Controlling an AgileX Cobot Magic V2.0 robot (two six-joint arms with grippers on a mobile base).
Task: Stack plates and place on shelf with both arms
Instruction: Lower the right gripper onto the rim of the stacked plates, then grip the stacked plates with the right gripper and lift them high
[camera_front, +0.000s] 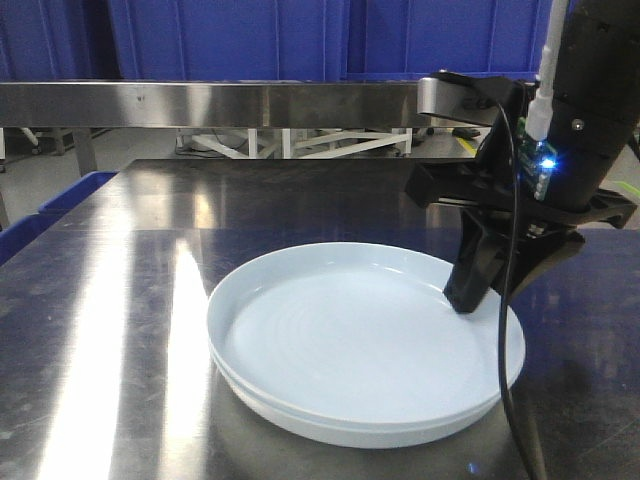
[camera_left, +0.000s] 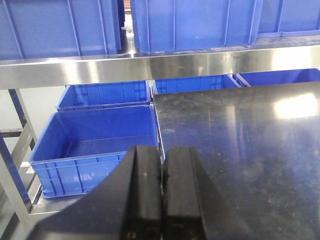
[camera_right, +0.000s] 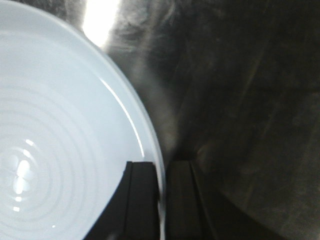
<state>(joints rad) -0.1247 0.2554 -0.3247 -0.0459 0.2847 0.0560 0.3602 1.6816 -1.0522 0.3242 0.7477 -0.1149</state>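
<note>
**Q.** Where do the plates lie, and why there?

**A.** The plates (camera_front: 350, 350) sit nested, one in the other, on the near part of the tabletop (camera_front: 110, 300). The shelf (camera_front: 200, 103) runs along the far side. Stacking appears done; the lift is not.

**Q.** How do the tools stand?

**A.** The right gripper (camera_right: 162, 170) straddles the stack's right rim, one finger inside and one outside, closed upon it. This is probably an edge pinch, since a shallow plate offers no other hold. The left gripper (camera_left: 162, 157) has its fingers together on nothing, near the table's left edge, facing the crates (camera_left: 95, 142). A two-arm lift would want it at the opposite rim.

**Q.** What cannot be read?

**A.** Whether the pinch takes both rims or only the upper one: the lower plate is hidden in the wrist view. The left arm is absent from the front view. The shelf's top surface is seen edge-on, so free room there cannot be told.
</note>
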